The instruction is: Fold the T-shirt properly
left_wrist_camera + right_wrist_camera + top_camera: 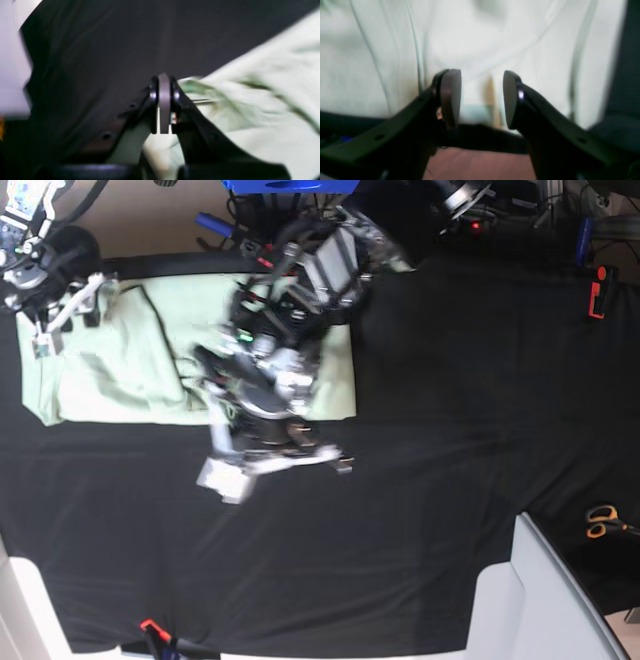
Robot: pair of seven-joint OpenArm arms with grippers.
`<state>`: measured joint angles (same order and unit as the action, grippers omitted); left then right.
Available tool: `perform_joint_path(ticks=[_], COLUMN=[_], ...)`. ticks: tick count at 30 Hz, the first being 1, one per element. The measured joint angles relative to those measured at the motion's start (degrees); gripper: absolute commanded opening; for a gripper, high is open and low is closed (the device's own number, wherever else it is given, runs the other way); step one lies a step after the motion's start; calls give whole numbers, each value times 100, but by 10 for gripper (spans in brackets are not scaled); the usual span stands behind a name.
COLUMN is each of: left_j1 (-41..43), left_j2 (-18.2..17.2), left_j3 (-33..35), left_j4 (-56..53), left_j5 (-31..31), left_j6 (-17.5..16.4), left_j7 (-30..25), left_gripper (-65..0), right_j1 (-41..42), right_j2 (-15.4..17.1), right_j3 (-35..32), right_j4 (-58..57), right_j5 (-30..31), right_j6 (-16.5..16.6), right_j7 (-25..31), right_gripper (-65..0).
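Observation:
The T-shirt lies spread on the black tablecloth at the upper left of the base view, pale mint green and partly folded. My left arm reaches down over its right part. The left gripper is blurred near the shirt's lower edge. In the left wrist view the left gripper is shut, pads pressed together, with no cloth visibly between them. The T-shirt lies to its right and under it. My right gripper stands open just above the T-shirt, at the shirt's left end.
Orange-handled scissors lie at the right edge. A white box sits at the bottom right corner. A red object is at the upper right. Cables and blue gear crowd the far edge.

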<state>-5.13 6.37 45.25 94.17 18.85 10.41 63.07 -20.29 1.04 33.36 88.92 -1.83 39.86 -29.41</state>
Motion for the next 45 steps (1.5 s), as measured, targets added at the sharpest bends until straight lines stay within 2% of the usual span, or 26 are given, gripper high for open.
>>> perform_joint_path(ticks=[4, 5, 8, 10, 12, 15, 17, 24, 31, 45], left_j1=[345, 455, 756, 813, 787, 693, 601, 492, 120, 149], left_j2=[-393, -455, -612, -820, -1104, -1469, -1486, -1196, -1115, -1025], left_j3=[-531, -680, -1204, -1604, -1934, -2116, -2046, -1991, -1263, -1099], left_j4=[31, 39, 341, 549, 584, 476, 306, 44, -721, -953], left_j5=[-125, -310, -1436, -2503, -3547, -4533, -4621, -4690, -4745, -4688], left_j6=[-9, -13, -15, -22, -2, 4, 4, 7, -15, 15], left_j7=[61, 66, 61, -15, -374, -678, -682, -669, -682, -686], left_gripper=[-650, -650, -650, -650, -650, -650, -650, -650, -650, -650], right_j1=[-26, -31, -13, -13, -20, -17, -20, -20, -120, -111], right_j2=[-9, -11, -7, -7, -9, -11, -11, -11, -11, -9], right_j3=[0, -2, -2, -2, -2, -2, -2, -2, 0, 13], right_j4=[22, 22, 20, 17, 17, 15, 17, 17, 15, 15], right_j5=[-4, -7, -24, -20, -15, -20, -17, -17, -4, -2], right_j6=[2, 2, -4, 4, 4, 2, 4, 7, 4, 4], right_j7=[-13, -50, -44, -33, -33, -42, -39, -42, -42, -42], right_gripper=[-395, -421, -559, -641, -650, -647, -647, -647, -647, -647])
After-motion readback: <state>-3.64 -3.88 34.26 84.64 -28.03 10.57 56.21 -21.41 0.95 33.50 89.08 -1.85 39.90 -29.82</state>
